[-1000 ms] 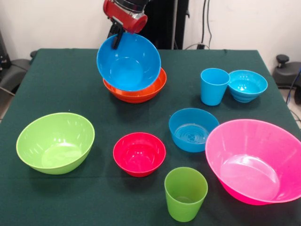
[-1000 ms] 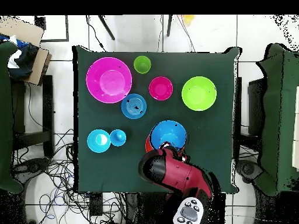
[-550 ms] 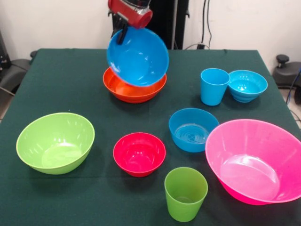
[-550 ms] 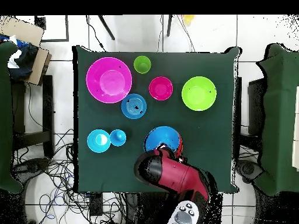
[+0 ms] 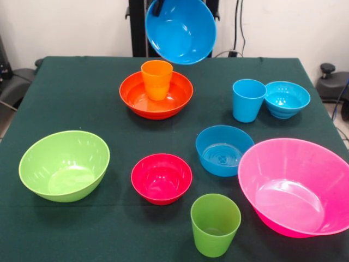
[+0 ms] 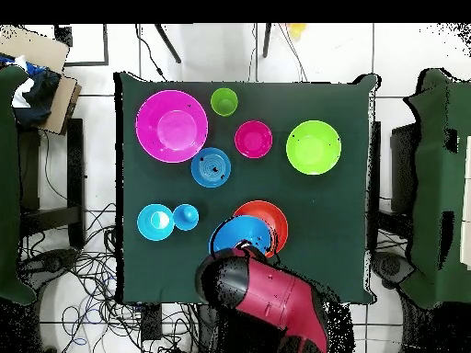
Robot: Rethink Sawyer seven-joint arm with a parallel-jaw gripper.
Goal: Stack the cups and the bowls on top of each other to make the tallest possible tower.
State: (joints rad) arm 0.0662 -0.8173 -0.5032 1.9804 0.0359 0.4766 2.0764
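The large blue bowl (image 5: 181, 30) hangs tilted high above the table's far side, and my gripper (image 5: 157, 6) is shut on its upper left rim at the picture's top edge. Below it an orange cup (image 5: 156, 79) stands upright inside the wide orange bowl (image 5: 177, 99). In the overhead view the arm (image 6: 264, 296) covers the gripper, and the blue bowl (image 6: 239, 236) overlaps the orange bowl (image 6: 273, 219). A light blue cup (image 5: 248, 100) stands beside the small turquoise bowl (image 5: 286, 99). A green cup (image 5: 215, 224) stands at the near edge.
On the table also sit a medium blue bowl (image 5: 223, 150), a small red bowl (image 5: 161, 178), a lime green bowl (image 5: 64, 165) at the left and a large pink bowl (image 5: 295, 185) at the right. Chairs and cables surround the table (image 6: 354, 239).
The blue bowl has risen up and to the right, off the orange bowl, in the gripper's hold. The orange cup beneath it now shows.
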